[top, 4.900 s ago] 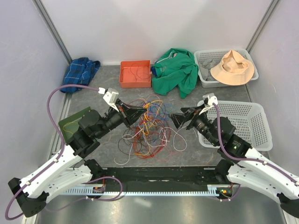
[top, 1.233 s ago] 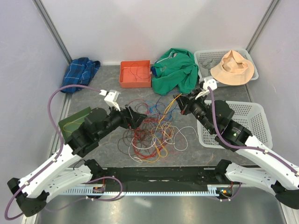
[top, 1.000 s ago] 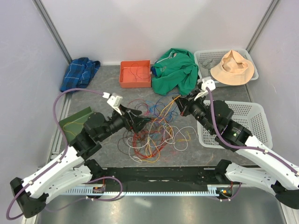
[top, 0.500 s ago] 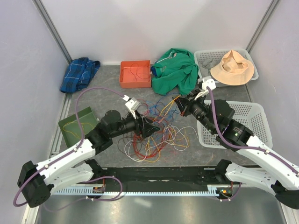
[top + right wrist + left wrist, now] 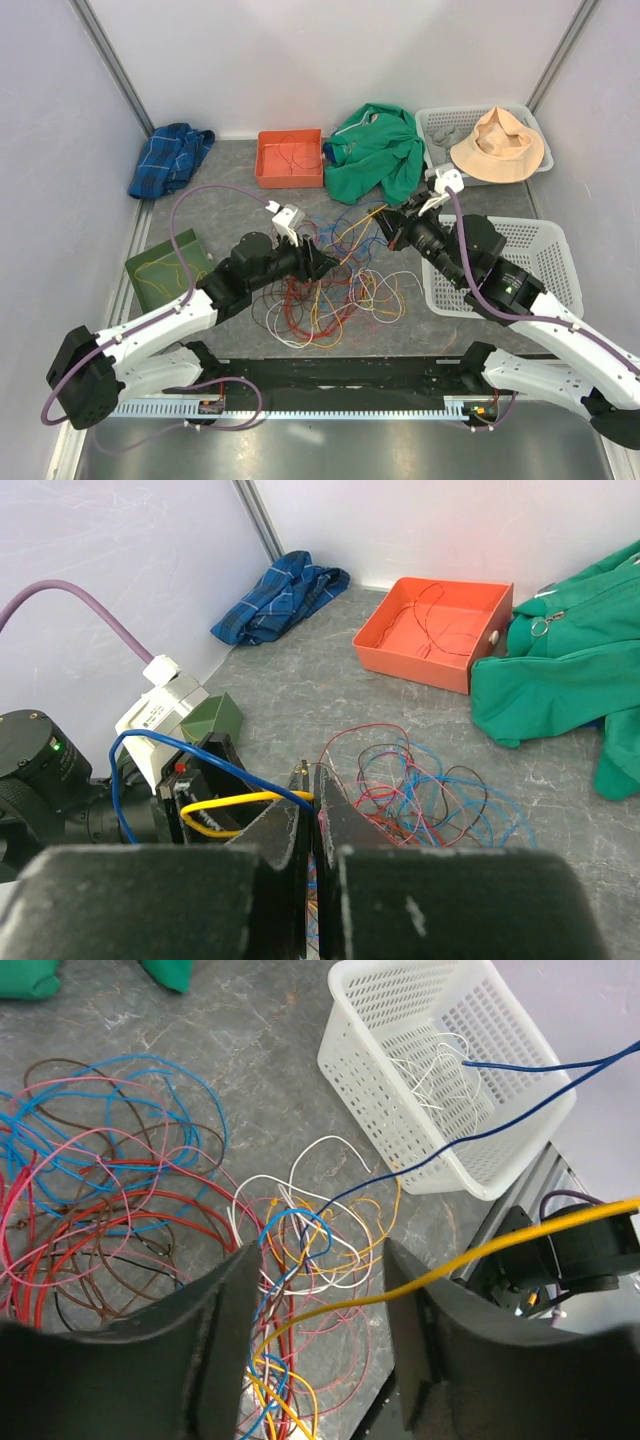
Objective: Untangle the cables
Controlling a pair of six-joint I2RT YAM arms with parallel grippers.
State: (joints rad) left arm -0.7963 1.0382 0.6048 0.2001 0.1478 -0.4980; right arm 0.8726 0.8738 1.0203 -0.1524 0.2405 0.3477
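Cables [image 5: 325,295] are lying in a loose heap mid-table, nearest the arm bases. Left gripper [image 5: 320,1250] is now hanging over the heap, having come down from higher up over the last few seconds. Its fingers are apart but narrowing. Yellow cable [image 5: 480,1255] is running across its gap, and blue cable [image 5: 450,1143] is hanging in a slack loop. Further on, right gripper [image 5: 310,780] is staying clamped on both, holding them raised. Judging: a second grip is coming; nothing is freed yet.
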